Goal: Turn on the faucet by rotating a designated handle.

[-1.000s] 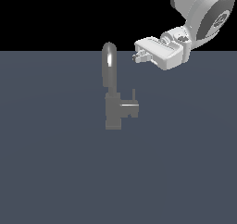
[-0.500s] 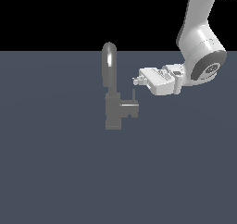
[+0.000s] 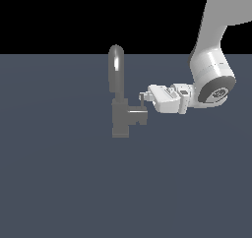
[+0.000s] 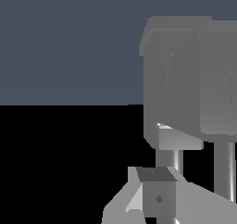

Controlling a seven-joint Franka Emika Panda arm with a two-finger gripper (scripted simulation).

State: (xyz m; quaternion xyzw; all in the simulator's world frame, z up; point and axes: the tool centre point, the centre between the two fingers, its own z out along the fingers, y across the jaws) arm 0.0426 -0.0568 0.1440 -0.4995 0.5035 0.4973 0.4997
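The grey metallic faucet with arched spout (image 3: 118, 102) is seen standing mid-floor. The white arm's gripper (image 3: 143, 97) is placed level against the short grey handle stub's upright pin (image 3: 141, 103); jaw gap cannot be told. A steady sideways push around the body is advised.

Flat slate-blue floor (image 3: 59, 183), black backdrop (image 3: 54, 15) above.

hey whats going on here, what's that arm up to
A white robot arm is reaching in from the exterior view's right toward a small grey faucet. Its gripper is level with the thin pin on the handle. Whether the fingers touch the pin can't be told. The handle shows no sign of having been turned.
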